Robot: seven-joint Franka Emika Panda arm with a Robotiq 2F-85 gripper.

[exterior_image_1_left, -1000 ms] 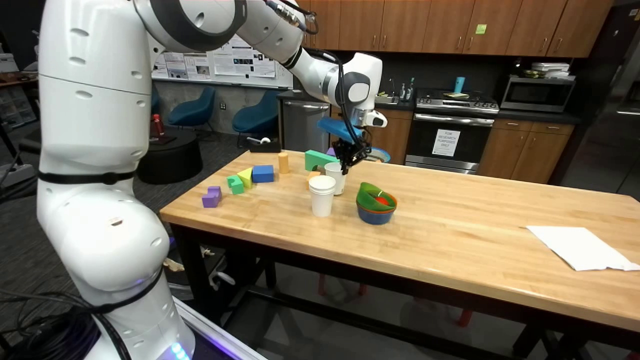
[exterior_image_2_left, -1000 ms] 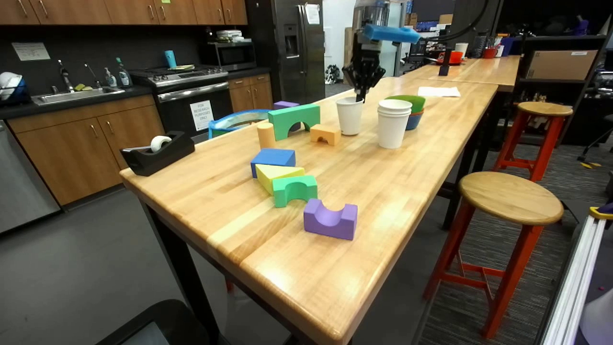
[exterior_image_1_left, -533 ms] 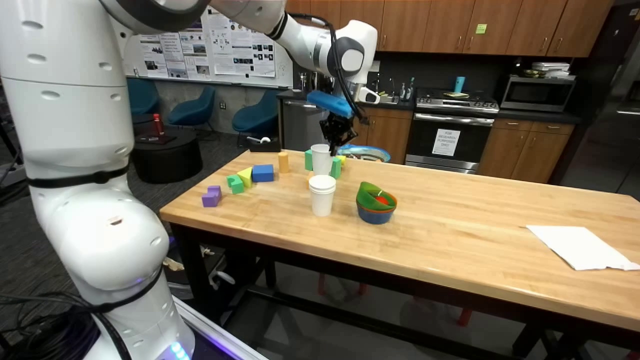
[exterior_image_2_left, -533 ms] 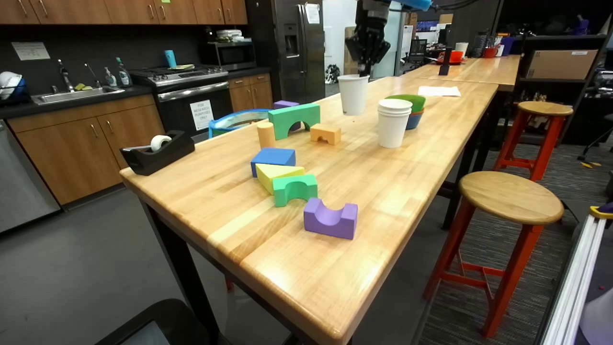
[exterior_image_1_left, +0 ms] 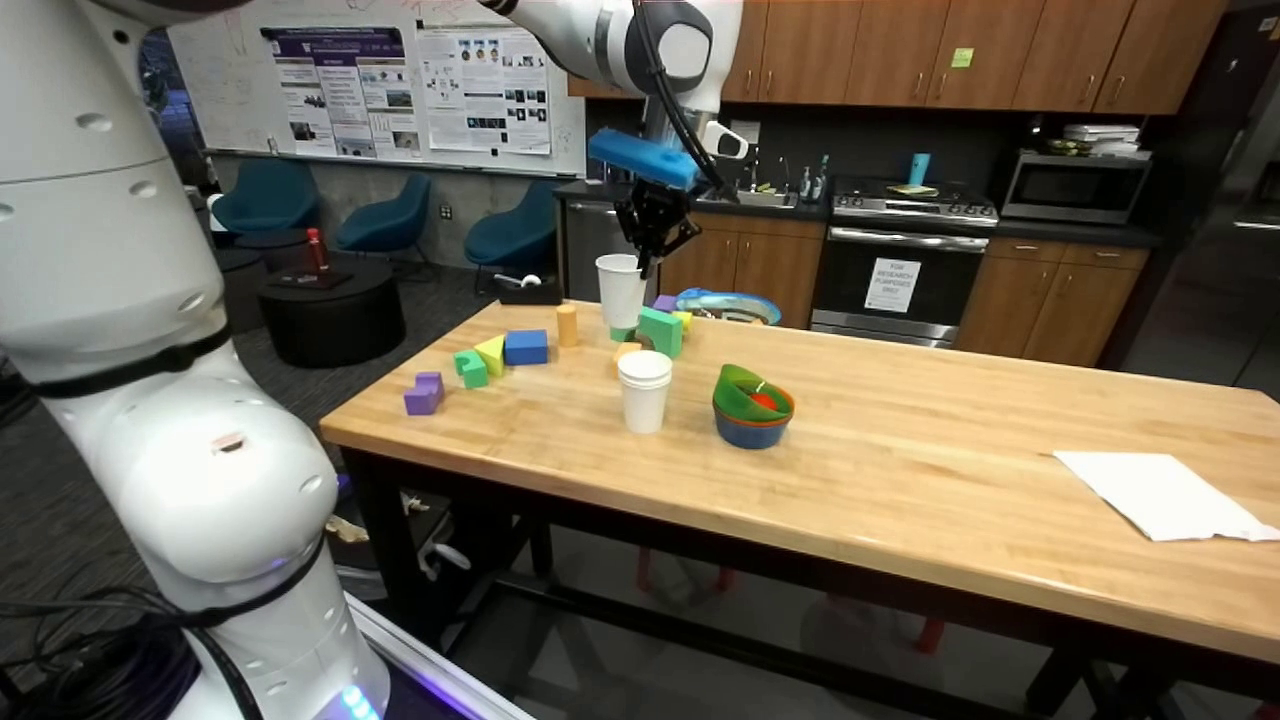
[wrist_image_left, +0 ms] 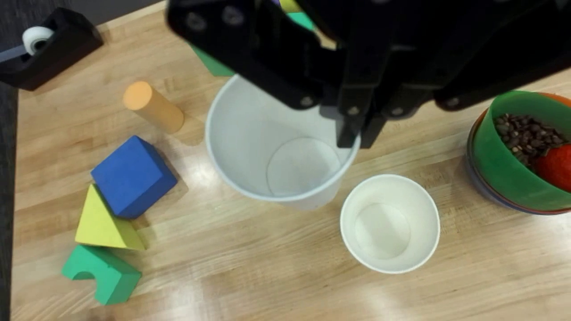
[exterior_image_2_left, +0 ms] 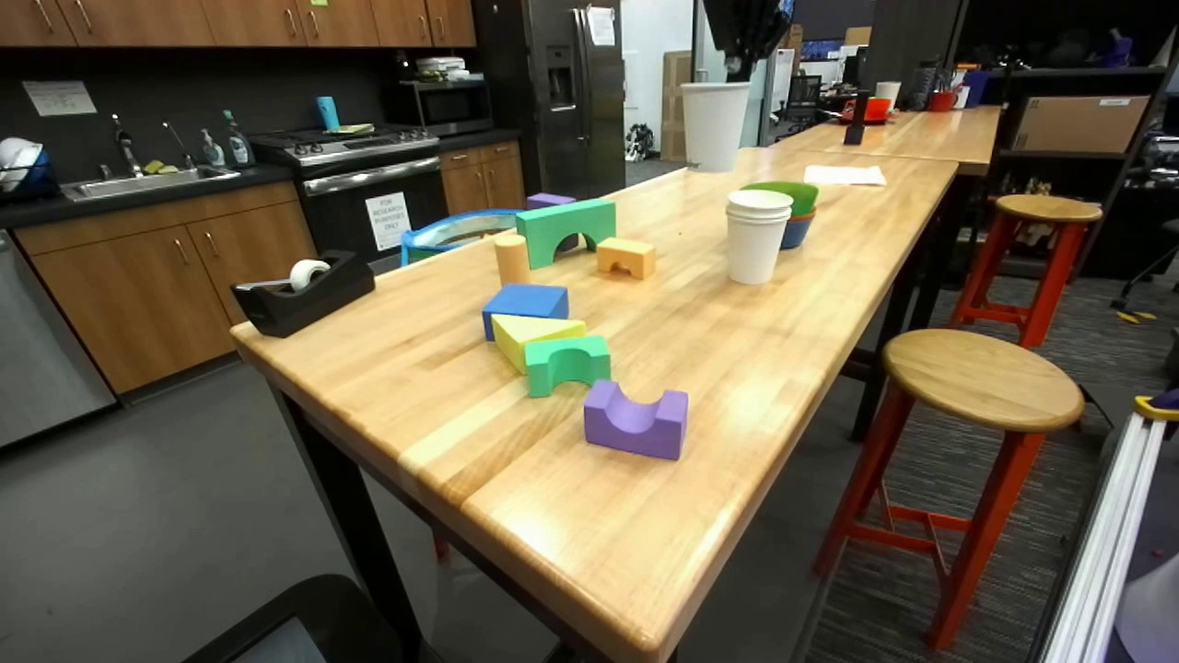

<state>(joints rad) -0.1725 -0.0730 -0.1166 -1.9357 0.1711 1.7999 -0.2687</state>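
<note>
A wide bare lane crossed the wooden counter (exterior_image_1_left: 950,430) between nested green, orange and blue bowls (exterior_image_1_left: 750,418) and a white paper sheet (exterior_image_1_left: 1165,495) near one long edge. A narrow gap parted those bowls from the stacked white paper cups (exterior_image_2_left: 755,241). Toward the opposite edge, the larger green arch block (exterior_image_2_left: 566,216) and upright orange cylinder (exterior_image_2_left: 512,260) obstructed low passage; a black tape dispenser (exterior_image_2_left: 309,301) blocked the corner there. Open air lay under the white paper cup (exterior_image_2_left: 715,127) in the black pincer (wrist_image_left: 360,138).

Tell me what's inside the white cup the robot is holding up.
In the wrist view, the held cup shows a bare bottom, with one fingertip of the gripper inside its rim. The gripper hides part of the inner wall at upper right.
</note>
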